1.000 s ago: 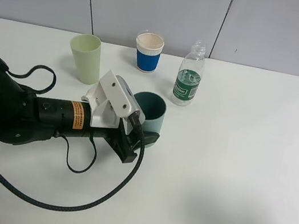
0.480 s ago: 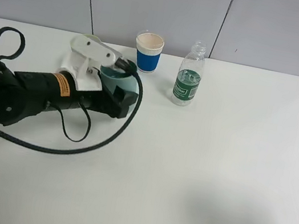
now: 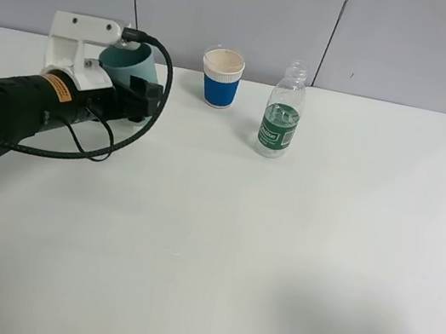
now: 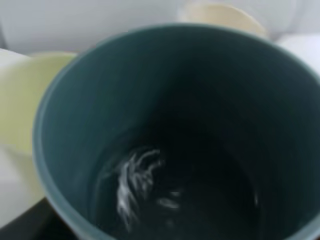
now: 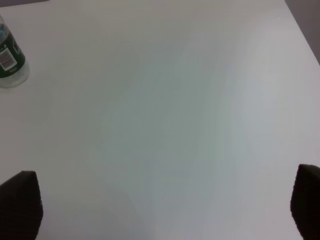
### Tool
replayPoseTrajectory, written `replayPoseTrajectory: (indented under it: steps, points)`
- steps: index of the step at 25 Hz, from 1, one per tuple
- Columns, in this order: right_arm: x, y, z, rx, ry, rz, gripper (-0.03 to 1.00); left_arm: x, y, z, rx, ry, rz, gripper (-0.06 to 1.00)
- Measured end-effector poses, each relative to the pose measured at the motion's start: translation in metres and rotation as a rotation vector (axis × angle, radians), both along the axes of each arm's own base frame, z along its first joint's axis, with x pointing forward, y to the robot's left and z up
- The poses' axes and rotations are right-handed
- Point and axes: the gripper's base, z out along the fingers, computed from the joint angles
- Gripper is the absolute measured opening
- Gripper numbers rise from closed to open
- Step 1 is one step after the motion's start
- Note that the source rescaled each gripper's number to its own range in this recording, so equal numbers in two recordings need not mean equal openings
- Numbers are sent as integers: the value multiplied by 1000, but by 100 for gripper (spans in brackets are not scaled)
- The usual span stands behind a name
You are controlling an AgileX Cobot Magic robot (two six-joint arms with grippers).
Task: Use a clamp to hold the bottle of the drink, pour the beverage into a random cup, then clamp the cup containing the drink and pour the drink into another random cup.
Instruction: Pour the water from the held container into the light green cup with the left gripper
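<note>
Teal cup containing the drink [image 3: 126, 61] is being clamped by the left gripper [image 3: 139, 90] at far left, just beside the pale yellow-green cup [image 4: 22, 105]; the second pour is pending, calling for a tilt over that rim, while the right gripper [image 5: 163, 205] is idling wide open and empty

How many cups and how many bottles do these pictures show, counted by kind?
Cups: 3 (teal cup, pale yellow-green cup, white paper cup with blue sleeve)
Bottles: 1 (bottle)
Total: 4
</note>
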Motion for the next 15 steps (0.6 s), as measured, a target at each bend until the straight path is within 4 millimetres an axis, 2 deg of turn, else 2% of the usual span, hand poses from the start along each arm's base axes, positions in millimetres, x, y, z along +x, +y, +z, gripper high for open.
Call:
replayPoseTrajectory:
  steps: [3,15]
  points:
    - [0,0,0,0,0,0,100,2,6,0,-3,-1,22,0]
    - [0,0,0,0,0,0,100,-4,7,12,39,35,6,0]
